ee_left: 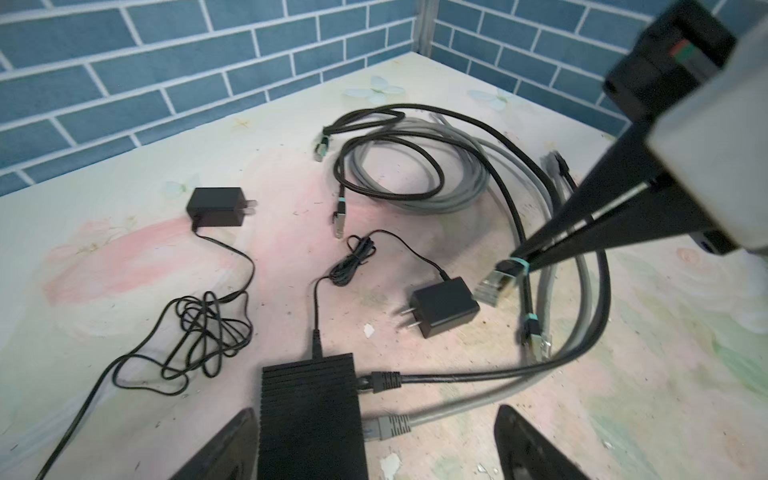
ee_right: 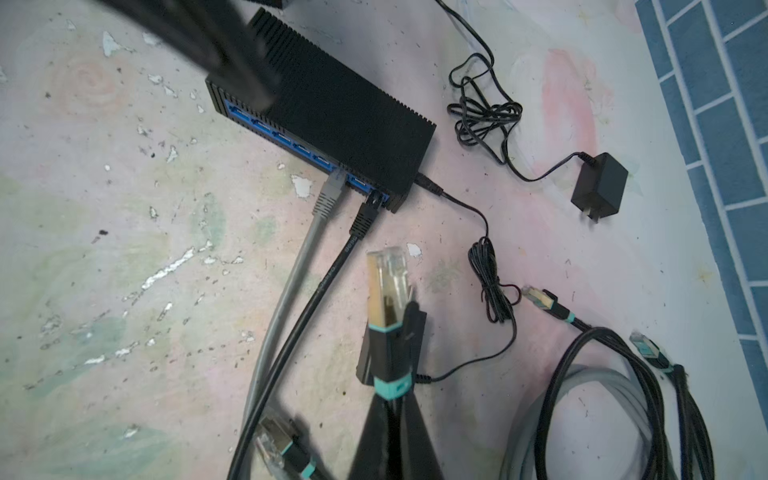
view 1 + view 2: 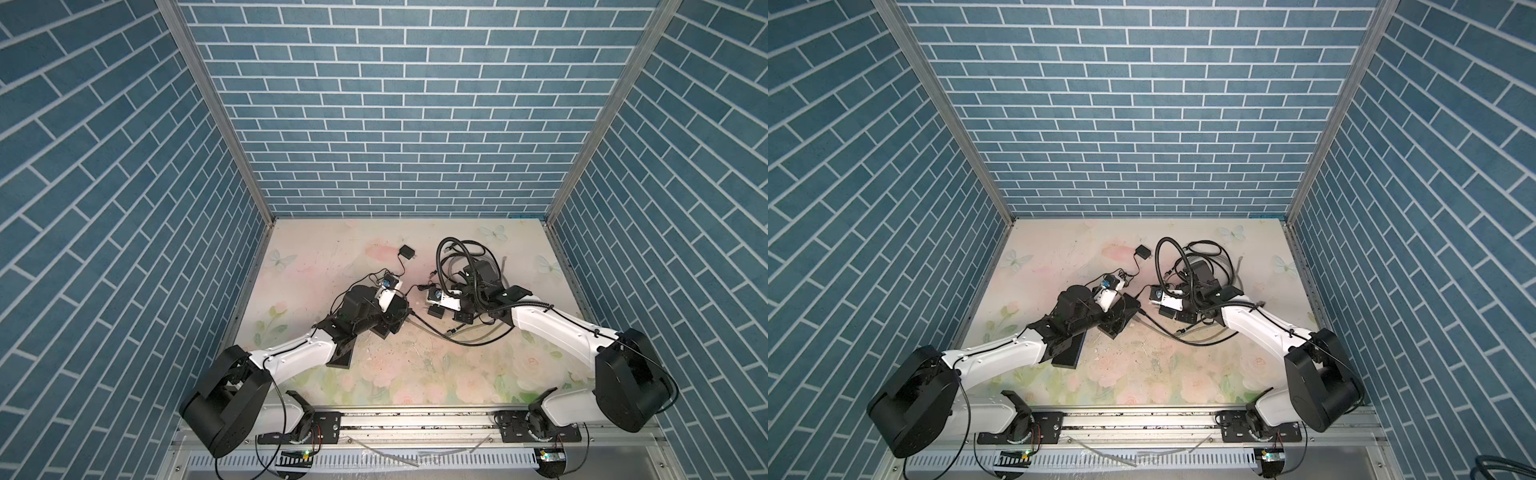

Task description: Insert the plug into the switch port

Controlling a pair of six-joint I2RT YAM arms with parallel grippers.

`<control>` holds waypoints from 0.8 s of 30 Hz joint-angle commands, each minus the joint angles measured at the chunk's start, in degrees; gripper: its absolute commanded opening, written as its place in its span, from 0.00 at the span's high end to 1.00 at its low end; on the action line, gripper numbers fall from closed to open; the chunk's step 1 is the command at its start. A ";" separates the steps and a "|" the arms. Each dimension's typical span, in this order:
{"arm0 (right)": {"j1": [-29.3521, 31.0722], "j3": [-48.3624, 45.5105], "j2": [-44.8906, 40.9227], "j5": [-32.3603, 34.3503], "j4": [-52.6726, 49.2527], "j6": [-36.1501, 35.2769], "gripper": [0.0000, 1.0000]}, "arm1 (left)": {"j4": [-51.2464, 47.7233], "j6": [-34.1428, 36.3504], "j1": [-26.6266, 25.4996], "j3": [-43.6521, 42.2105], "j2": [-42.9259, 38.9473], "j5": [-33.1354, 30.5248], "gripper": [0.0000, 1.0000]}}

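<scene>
The switch (image 1: 309,415) is a black ribbed box with a row of blue ports (image 2: 286,139) along one side. It lies on the floral table below my left gripper (image 1: 374,449), which is open and held well above the table, with nothing between its fingers. A grey cable plug (image 2: 330,195) and a black one (image 2: 365,216) sit in ports near the switch's end. My right gripper (image 2: 390,399) is shut on the plug (image 2: 388,286), a gold and clear connector with a teal band. The plug hangs above the table, a short way from the ports.
Two black power adapters (image 1: 218,205) (image 1: 444,307) lie on the table with thin tangled leads. A coil of grey and black cables (image 1: 415,166) lies behind, with loose connectors (image 1: 338,220) (image 1: 536,340) nearby. Blue brick walls (image 3: 395,124) enclose three sides.
</scene>
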 commanded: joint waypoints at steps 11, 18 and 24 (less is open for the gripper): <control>2.25 -5.42 -0.71 1.22 7.56 1.33 1.00 | 18.80 13.84 -1.98 -5.41 4.65 6.69 0.16; 2.81 -8.65 -2.73 1.90 11.79 1.27 1.00 | 12.80 11.22 -1.67 -0.14 8.04 10.67 0.20; 3.38 -11.59 -5.39 3.18 15.67 1.94 1.00 | 3.77 11.05 -1.59 5.52 9.96 16.47 0.36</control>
